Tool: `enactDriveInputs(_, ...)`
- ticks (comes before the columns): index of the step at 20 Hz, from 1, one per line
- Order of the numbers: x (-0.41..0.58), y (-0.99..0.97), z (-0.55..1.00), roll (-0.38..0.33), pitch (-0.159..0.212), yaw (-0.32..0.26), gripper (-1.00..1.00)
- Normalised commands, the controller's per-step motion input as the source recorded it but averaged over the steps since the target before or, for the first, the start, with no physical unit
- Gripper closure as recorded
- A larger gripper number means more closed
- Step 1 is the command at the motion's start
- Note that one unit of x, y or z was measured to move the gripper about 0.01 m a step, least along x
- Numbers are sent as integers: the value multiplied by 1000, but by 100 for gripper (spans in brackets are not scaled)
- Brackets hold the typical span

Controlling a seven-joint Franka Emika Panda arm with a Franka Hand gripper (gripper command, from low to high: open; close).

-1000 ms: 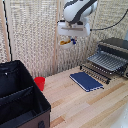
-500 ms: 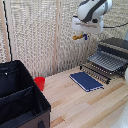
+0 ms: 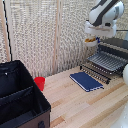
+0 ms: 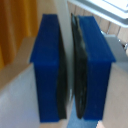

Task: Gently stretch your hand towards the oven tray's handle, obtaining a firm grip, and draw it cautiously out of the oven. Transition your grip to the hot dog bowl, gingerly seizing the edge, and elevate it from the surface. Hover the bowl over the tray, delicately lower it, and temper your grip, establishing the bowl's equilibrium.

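At the exterior view's upper right, the gripper [image 3: 91, 36] holds the hot dog bowl [image 3: 90, 40] clamped by its rim in the air, above and just left of the pulled-out oven tray [image 3: 106, 62], whose oven [image 3: 118, 46] sits at the right edge.

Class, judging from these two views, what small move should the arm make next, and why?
Probably carry on sideways toward the oven tray: the gripper holds the hot dog bowl in the air, just off the pulled-out rack's edge, not yet above it.

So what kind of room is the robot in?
Probably a pretend kitchen in a lab: a toaster oven with its rack pulled out on a wooden table, with a plain screen behind.
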Motion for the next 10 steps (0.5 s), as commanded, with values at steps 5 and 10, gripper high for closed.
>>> enactDriveInputs(5,-235,-438,-271,0,0,-149,100)
enactDriveInputs(10,-94,-331,-338,-13,2,-171,100)
